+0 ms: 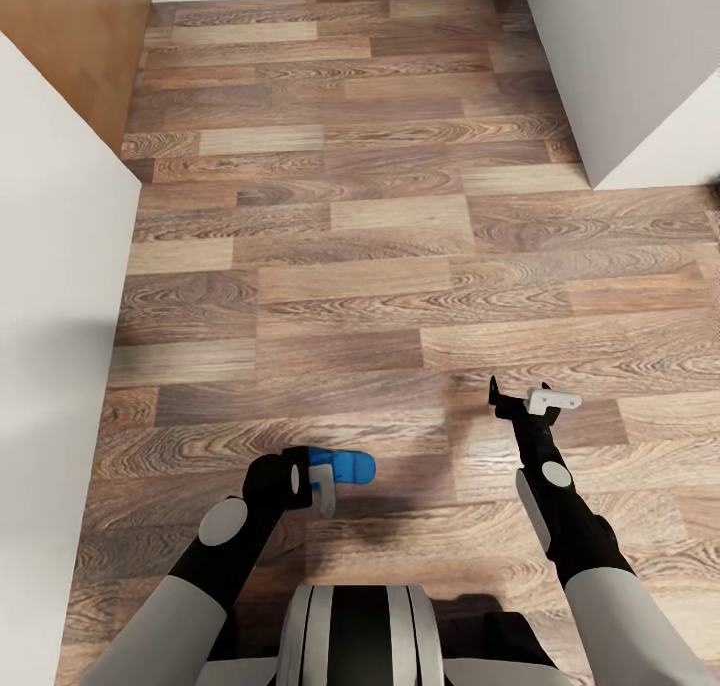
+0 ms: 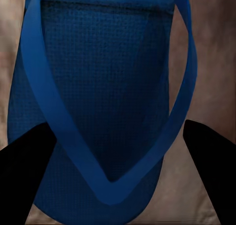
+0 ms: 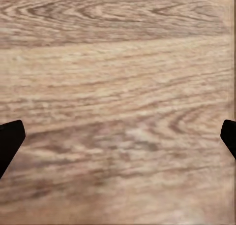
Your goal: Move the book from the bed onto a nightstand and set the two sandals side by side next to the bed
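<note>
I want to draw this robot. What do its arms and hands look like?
Both arms are light grey near the shoulders, then black toward the wrists, with round grey caps on the joints. The left hand is black with a whitish part at its front. The right hand has a black finger and a white piece beside it. Up close, the fingertips look plain black. No cables or markings show.

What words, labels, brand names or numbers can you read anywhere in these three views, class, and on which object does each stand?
None: the blue sandal in the left gripper, the right gripper, the wood-plank floor and white walls carry no readable text.
</note>
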Motion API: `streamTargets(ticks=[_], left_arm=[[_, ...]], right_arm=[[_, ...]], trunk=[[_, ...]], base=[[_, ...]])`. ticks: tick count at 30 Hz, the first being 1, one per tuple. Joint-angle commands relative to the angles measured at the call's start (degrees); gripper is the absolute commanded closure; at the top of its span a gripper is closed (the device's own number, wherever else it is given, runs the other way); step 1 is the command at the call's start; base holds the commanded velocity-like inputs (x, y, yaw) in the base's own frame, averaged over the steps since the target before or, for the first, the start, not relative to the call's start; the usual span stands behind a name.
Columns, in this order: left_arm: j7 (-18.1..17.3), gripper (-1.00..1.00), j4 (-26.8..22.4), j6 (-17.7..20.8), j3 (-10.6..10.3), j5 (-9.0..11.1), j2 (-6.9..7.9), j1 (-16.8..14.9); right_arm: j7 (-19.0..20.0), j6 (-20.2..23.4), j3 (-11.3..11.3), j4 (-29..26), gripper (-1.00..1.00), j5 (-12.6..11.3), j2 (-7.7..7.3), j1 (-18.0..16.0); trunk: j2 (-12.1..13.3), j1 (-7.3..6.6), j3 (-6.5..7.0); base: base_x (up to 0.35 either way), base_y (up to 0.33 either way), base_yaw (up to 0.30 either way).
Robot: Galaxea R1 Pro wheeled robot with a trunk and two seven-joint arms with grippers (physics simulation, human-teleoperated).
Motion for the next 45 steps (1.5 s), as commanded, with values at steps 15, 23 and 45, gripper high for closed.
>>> streamTargets(ticks=[15, 23, 45], left_arm=[[-0.59, 1.0, -0.14, 0.44, -0.02, 0.06, 0.06, -0.02], [-0.8, 1.0, -0.15, 0.41, 0.02, 0.53, 0.09, -0.02], [-0.3, 1.0, -0.16, -1.13, 1.03, 25.91, 3.69, -0.02]], right_arm=[[-0.21, -0.15, 0.05, 0.06, -1.0, -0.06, -0.02, -0.02], [-0.21, -0.12, 0.03, 0.04, -1.0, -0.06, -0.02, -0.02], [-0.21, -0.09, -0.03, 0.11, -1.0, -0.16, -0.02, 0.31]], trunk=[[0.19, -0.39, 3.3], [0.3, -0.6, 5.08], [0.59, -1.16, 9.95]], base=[[0.0, 0.0, 0.0], [0.0, 0.0, 0.0], [0.0, 0.0, 0.0]])
